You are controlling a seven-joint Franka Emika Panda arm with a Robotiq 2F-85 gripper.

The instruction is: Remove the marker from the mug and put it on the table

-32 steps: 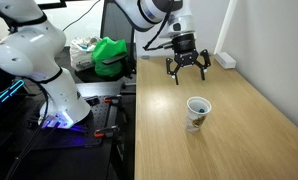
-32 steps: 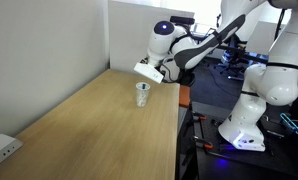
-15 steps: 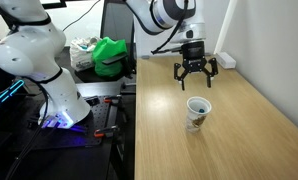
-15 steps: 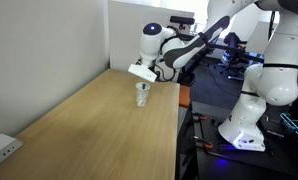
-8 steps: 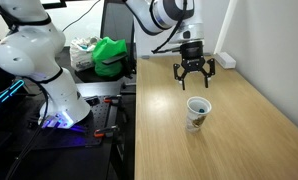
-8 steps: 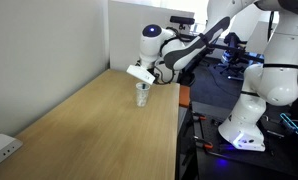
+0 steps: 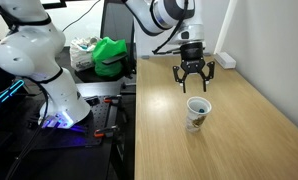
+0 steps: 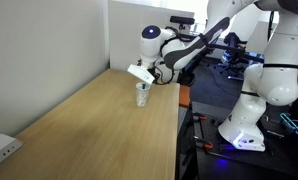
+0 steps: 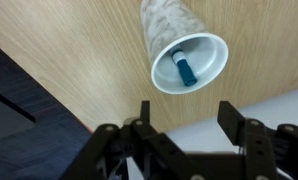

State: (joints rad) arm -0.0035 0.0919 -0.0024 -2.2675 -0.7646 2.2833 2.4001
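Observation:
The white mug (image 7: 197, 112) stands upright on the light wood table (image 7: 239, 130); it also shows in the other exterior view (image 8: 142, 94) and in the wrist view (image 9: 184, 50). In the wrist view the marker (image 9: 183, 68), a short teal-dark stick, lies inside the mug. My gripper (image 7: 192, 86) hangs open and empty above and a little behind the mug, fingers pointing down; it shows in the wrist view (image 9: 185, 115) and in an exterior view (image 8: 141, 74).
A dark cluttered desk stands beside the table, with a green object (image 7: 111, 55) behind it. A white robot base (image 7: 49, 70) is near it. A white power strip (image 7: 225, 60) lies at the table's far end.
My gripper moved a little toward the mug and has come down slightly. The mug and marker have not moved.

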